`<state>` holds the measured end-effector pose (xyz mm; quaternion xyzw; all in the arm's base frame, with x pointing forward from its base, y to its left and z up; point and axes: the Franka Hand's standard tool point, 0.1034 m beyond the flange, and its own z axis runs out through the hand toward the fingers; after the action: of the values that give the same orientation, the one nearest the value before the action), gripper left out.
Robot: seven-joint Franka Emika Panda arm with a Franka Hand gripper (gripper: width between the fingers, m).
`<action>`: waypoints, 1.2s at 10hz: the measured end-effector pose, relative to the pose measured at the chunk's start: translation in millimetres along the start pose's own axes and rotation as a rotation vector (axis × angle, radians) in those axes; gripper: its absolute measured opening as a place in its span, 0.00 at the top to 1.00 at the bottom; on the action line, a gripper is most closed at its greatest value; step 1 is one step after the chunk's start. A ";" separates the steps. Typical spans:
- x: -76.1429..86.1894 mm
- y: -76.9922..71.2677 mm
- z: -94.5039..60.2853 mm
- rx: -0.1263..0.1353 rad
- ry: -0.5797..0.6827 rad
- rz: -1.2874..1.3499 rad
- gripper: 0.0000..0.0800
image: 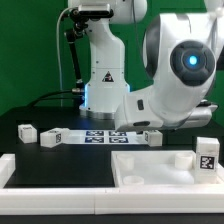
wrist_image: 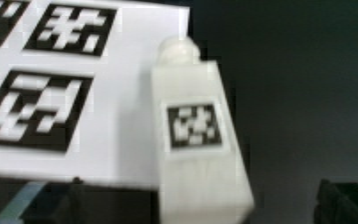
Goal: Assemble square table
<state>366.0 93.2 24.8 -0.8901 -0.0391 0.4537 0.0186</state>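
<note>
In the wrist view a white block leg [wrist_image: 197, 125] with one square tag lies flat, partly on the marker board [wrist_image: 69, 80]. My gripper [wrist_image: 197, 205] is open just above it, with the dark fingers [wrist_image: 350, 200] standing on either side of the leg's near end and not touching it. In the exterior view this leg [image: 141, 136] lies beside the marker board [image: 100, 136], and the arm's own body hides most of my gripper. The white tray-like tabletop [image: 165, 148] lies at the front right with another leg [image: 207, 155] standing in its right corner.
Two more tagged legs [image: 27, 132] [image: 52, 138] lie on the black table towards the exterior view's left. A long white border rail [image: 55, 170] runs along the front left. The robot's base [image: 100, 80] stands behind the marker board.
</note>
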 end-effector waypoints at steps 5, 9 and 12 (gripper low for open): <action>-0.3 -4.9 20.4 -0.010 -0.014 -0.007 0.20; -0.2 -3.4 20.3 -0.007 -0.014 -0.004 0.64; -0.1 -2.4 20.1 -0.005 -0.014 -0.003 0.64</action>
<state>349.6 95.5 13.3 -0.8868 -0.0416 0.4599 0.0169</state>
